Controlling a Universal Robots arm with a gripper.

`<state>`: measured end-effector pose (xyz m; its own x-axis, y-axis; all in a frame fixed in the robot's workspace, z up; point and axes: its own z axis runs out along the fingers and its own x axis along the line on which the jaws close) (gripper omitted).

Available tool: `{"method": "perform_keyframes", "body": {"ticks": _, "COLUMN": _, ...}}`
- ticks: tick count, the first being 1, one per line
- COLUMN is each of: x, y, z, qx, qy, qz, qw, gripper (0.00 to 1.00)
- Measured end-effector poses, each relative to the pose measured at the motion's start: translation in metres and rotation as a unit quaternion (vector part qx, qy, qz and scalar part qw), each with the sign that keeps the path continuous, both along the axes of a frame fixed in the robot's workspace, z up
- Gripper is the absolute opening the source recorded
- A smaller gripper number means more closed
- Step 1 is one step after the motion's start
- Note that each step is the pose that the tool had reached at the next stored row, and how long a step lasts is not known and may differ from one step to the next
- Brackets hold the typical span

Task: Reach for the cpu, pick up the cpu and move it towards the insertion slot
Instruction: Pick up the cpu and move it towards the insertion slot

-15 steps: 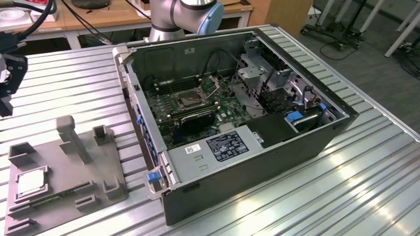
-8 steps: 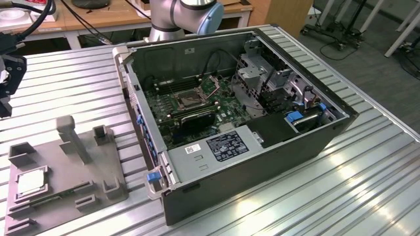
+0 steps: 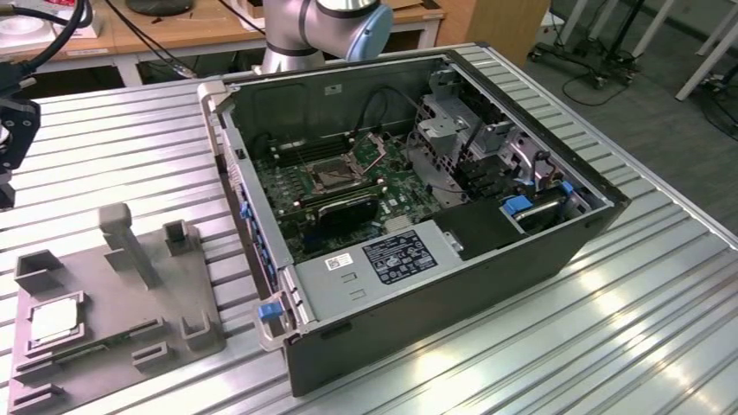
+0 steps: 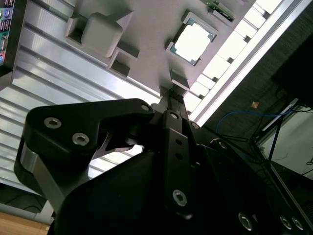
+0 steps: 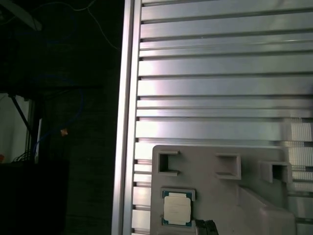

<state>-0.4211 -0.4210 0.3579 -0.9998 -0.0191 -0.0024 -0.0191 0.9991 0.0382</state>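
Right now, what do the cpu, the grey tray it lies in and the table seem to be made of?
The cpu: a pale metal lid with a satin sheen and a thin darker edge around it. The grey tray: likely moulded or printed plastic, since it is matte, uniformly grey and shows no glare. The table: probably aluminium, judging by the ribbed slats with bright brushed reflections.

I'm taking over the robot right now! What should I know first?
Gripper: black, hanging over the ribbed aluminium table, short of the chip and not touching it.
Cpu: small flat silvery square chip, lying in its recess on the grey plastic fixture plate.
Insertion slot: square metal-framed socket on the green board inside the open black computer case.
Done: nothing picked up yet.
Left: grasping the cpu and carrying it toward the slot.
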Motion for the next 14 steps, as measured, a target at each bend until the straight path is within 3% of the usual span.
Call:
{"method": "perform_keyframes", "body": {"ticks": 11, "x": -0.0012, "y": -0.0002, "z": 0.0000, "qx": 0.0000, "qy": 0.0000, "qz": 0.000, "qw": 1.00000, "gripper": 0.11}}
{"method": "perform_keyframes", "body": {"ticks": 14, "x": -0.0028, "y": -0.0020, "z": -0.0003, "qx": 0.0001, "qy": -0.0003, "qz": 0.000, "qw": 1.00000, "gripper": 0.11}}
